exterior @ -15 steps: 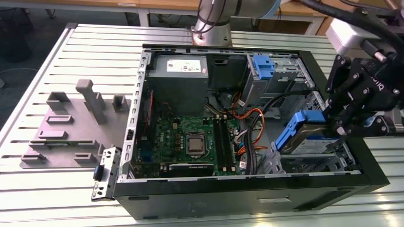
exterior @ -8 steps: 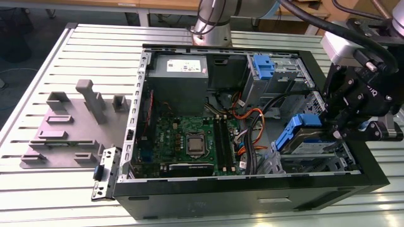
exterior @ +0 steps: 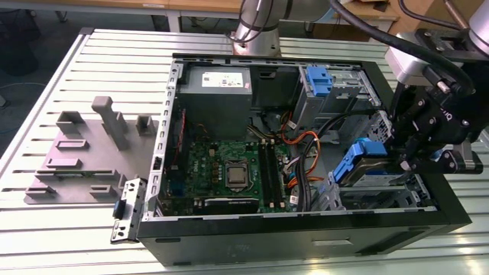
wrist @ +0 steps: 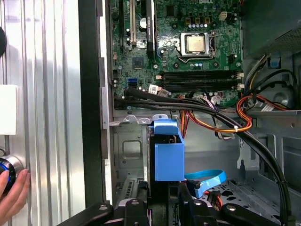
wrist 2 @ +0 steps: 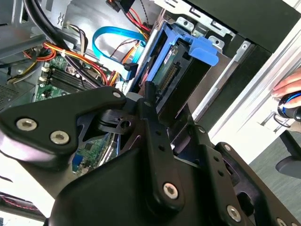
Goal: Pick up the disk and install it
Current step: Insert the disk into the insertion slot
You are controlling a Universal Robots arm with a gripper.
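At the drive bay (exterior: 397, 184) on the exterior view's right, the disk (exterior: 365, 159) is pinched by the tool (exterior: 399, 163); it should be kept square to the bay, eased in, clear of the cables (exterior: 306, 150).

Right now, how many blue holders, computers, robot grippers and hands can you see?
Blue holders: 2, one around the disk, one spare holder
Computer: 1
Gripper: 1
Hand: 1
Total: 5
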